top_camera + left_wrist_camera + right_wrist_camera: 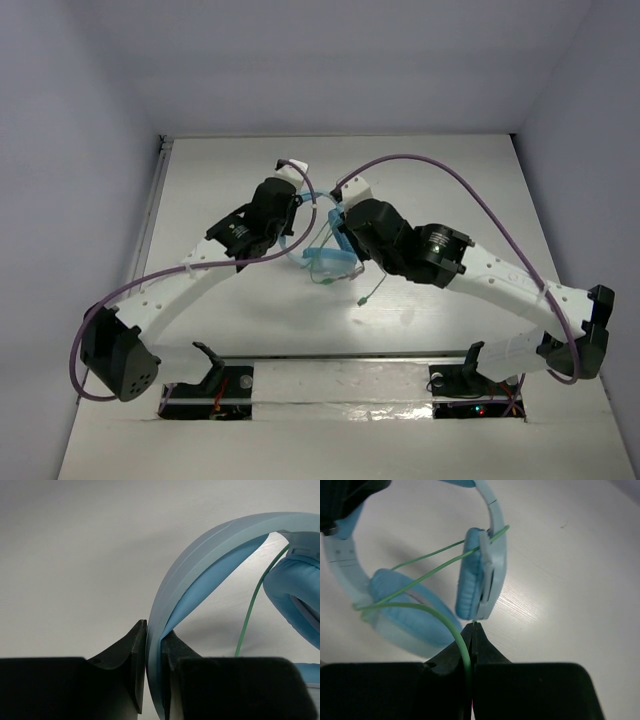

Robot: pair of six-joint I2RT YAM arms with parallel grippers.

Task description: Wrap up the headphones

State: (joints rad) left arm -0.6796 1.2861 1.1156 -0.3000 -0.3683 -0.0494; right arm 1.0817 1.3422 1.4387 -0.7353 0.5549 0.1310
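Headphones are at the middle of the bench, between the two arms. The loose end of their pale green cable trails toward the near edge. In the right wrist view the right claw is pressed together on that cable, which curves up out of the jaws and crosses in two strands over the upright earcup beyond. The left claw pinches the light blue headband edge-on, and the band arches away to the right above a padded cup. Whether the cups rest on the bench I cannot tell.
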